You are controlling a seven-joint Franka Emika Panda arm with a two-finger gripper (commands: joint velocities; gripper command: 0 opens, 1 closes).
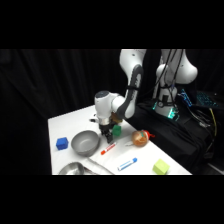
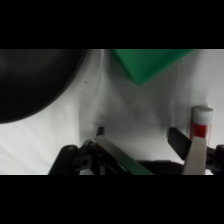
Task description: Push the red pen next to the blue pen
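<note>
Gripper (image 1: 106, 136) is low beside the grey bowl (image 1: 85, 143), its fingers apart and empty just above the red pen (image 1: 108, 148), so I judge the push begins now and must carry it toward the blue pen (image 1: 127, 164).

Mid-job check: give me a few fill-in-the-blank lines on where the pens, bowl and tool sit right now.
1. The tool hangs just above the ____ pen.
2. The blue pen lies nearer the table's front edge than the ____ pen.
3. The grey bowl has a ____ cube on the side away from the tool.
4. In the wrist view, a ____ block lies ahead of the tool.

Missing words: red; red; blue; green
</note>
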